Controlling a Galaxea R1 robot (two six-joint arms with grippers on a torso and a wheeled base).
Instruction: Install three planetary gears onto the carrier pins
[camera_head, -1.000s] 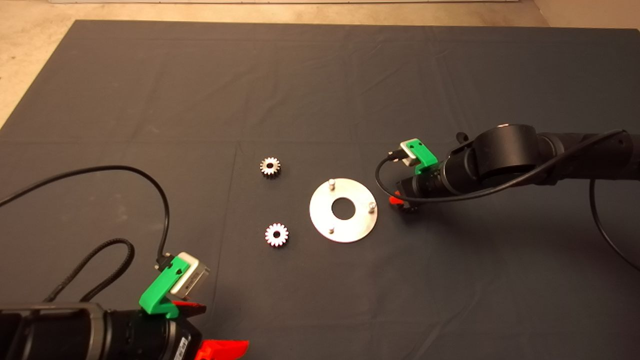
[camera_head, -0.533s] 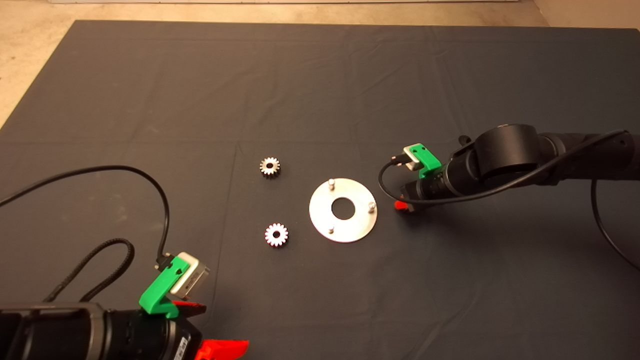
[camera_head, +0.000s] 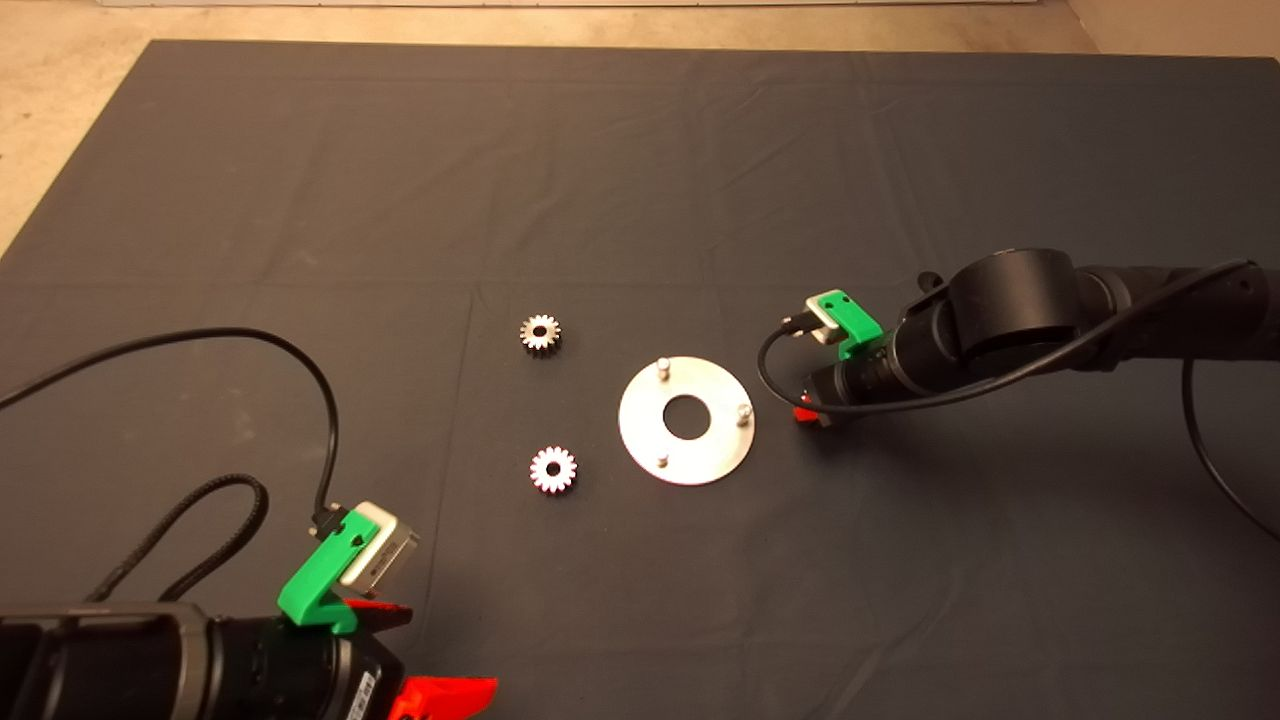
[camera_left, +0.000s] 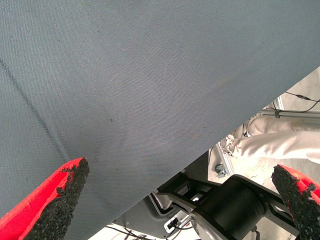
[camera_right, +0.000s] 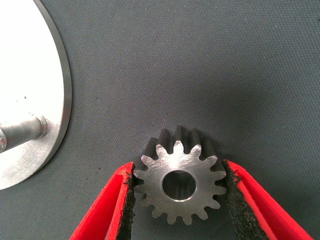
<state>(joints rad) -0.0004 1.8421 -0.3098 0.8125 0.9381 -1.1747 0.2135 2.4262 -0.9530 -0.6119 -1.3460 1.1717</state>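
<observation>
- Left gripper (camera_head: 440, 655) waits at the mat's (camera_head: 640, 180) lower left, fingers spread wide, holding nothing.
- Two gears (camera_head: 540, 333) (camera_head: 553, 469) lie left of the disc (camera_head: 686, 450), whose three pins (camera_head: 662, 368) stand bare.
- Right gripper (camera_right: 178, 200), just right of the disc, pinches a third gear (camera_right: 178, 182) between its pads.

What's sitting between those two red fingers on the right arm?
One of the planetary gears, lying flat on the dark mat beside the disc. The right wrist view shows the right gripper with its black pads against the teeth on both sides.
</observation>
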